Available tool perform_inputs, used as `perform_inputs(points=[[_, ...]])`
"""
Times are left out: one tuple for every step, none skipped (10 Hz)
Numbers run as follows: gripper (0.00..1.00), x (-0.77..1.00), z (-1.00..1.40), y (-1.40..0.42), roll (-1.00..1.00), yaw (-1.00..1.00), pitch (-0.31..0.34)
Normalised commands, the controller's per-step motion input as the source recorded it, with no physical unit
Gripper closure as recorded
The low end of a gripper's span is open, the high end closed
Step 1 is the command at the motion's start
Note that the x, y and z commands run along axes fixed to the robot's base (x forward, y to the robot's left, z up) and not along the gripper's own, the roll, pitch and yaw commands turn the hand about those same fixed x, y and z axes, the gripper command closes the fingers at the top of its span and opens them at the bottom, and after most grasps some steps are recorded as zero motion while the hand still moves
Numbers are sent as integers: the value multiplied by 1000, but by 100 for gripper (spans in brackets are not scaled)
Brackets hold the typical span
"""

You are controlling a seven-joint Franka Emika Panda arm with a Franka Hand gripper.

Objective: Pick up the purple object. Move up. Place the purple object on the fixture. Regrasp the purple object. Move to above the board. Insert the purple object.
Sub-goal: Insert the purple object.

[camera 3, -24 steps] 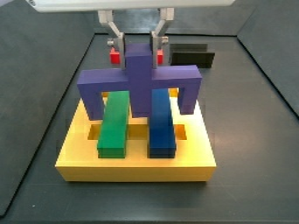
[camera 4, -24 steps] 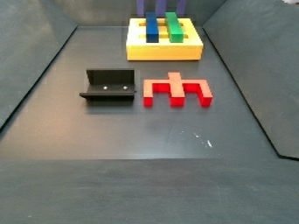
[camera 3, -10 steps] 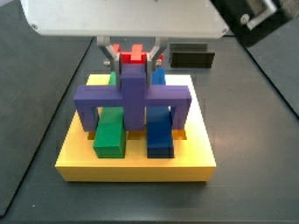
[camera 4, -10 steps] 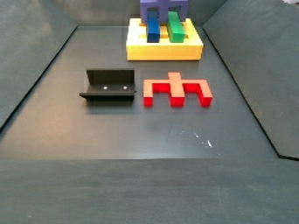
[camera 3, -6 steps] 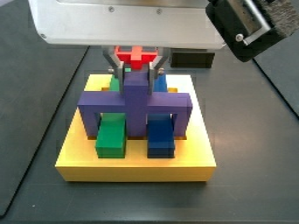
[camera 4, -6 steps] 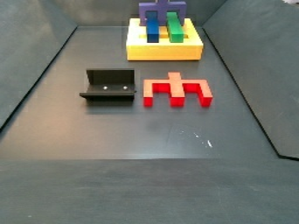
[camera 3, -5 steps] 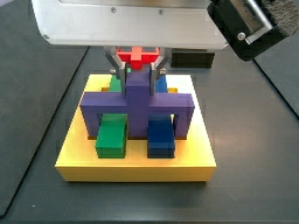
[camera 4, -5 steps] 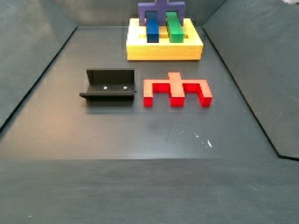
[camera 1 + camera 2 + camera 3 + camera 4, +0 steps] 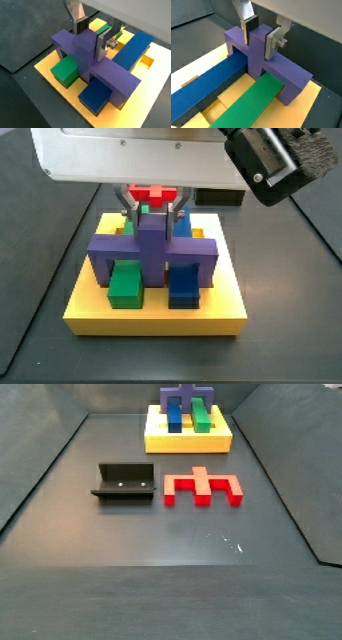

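The purple object stands upright on the yellow board, its arms straddling the green bar and the blue bar. My gripper comes down from above, shut on its upright stem. In both wrist views the silver fingers press the stem's two sides, with the gripper centred on the purple object. From the far side view the purple object, the two bars and the board show at the frame's top. The black fixture stands empty on the floor.
A red notched block lies on the floor beside the fixture, between it and the right wall. Dark tray walls slope up around the floor. The camera housing hangs over the board's far right.
The purple object has sunk a little lower over the green and blue bars, still in my gripper. The red block and the fixture have not moved.
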Motion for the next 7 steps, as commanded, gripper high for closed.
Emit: perform_inputs(points=[[100,0,-120,-20,-54,0,0],[100,294,-214,86,-13,103,11],[100,366,-206,91,0,194,30],[100,337,-251,100,0,180,30],[100,117,-506,66,-4,123,0],[100,0,-511,0,0,106,-7],[100,0,-383,0,74,126,0]])
